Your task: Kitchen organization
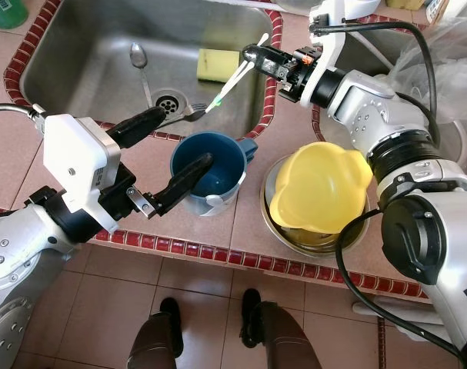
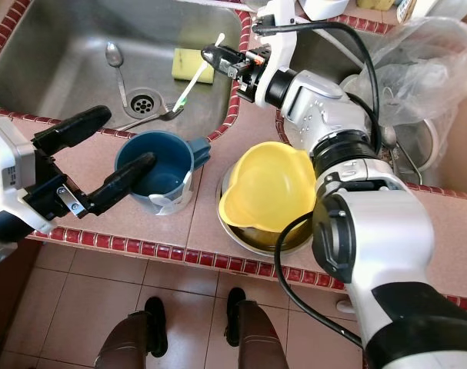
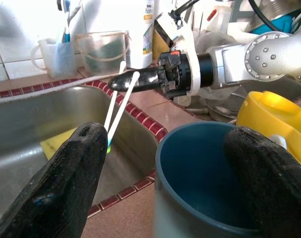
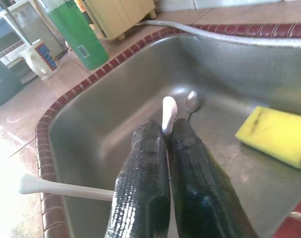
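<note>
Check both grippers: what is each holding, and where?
Right gripper pinches two white toothbrushes near their handle ends. Left gripper holds nothing, open with one finger above the blue cup's mouth.

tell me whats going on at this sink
The robot is tidying a tiled kitchen counter. Its right gripper is shut on two white toothbrushes, holding them over the steel sink, where a spoon, a fork and a yellow sponge lie. Its left gripper is open beside the blue mug on the counter, one finger above its mouth. Beside the mug, a yellow bowl sits in a metal bowl.
</note>
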You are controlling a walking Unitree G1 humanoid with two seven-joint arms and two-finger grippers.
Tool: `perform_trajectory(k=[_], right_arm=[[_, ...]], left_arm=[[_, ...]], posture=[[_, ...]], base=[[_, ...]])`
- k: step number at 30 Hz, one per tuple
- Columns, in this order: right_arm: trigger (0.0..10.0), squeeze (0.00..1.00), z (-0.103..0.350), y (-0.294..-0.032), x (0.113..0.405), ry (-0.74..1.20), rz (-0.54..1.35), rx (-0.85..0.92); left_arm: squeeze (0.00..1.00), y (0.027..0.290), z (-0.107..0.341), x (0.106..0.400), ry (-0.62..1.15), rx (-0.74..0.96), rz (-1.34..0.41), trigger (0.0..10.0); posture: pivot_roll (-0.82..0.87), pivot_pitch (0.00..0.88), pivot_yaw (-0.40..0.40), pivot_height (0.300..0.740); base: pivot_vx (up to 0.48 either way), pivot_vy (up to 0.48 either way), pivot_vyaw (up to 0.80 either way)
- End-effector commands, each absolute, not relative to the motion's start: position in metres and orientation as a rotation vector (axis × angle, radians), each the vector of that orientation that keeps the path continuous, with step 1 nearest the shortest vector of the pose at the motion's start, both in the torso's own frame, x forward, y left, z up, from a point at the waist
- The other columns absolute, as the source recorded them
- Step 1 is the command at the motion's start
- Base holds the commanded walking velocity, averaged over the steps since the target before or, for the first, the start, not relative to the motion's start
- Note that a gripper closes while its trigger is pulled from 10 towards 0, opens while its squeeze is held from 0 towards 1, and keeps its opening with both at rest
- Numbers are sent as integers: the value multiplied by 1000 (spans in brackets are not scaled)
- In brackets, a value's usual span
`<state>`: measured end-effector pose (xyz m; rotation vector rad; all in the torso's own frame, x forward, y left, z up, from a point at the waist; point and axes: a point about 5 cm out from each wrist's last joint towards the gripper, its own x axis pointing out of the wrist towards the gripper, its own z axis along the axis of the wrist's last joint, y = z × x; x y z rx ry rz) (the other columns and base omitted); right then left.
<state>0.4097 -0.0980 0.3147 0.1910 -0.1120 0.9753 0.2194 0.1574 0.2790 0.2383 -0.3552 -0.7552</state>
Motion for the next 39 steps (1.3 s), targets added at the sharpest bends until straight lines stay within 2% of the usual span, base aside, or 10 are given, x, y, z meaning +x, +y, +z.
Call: perform_trajectory(k=[1, 24, 39], right_arm=[[10000, 1000, 321, -96, 409, -121, 995, 209], [10000, 1000, 340, -98, 407, -217, 1009, 260], [10000, 1000, 380, -119, 404, -457, 874, 214]], left_arm=[[0, 157, 279, 216, -354, 249, -774, 10000], [0, 159, 283, 224, -379, 227, -750, 10000], [0, 164, 289, 258, -426, 32, -598, 10000]], posture=[[9, 427, -106, 740], [20, 394, -100, 740], [36, 277, -85, 740]], base=[[0, 0, 0], [0, 0, 0], [0, 0, 0]])
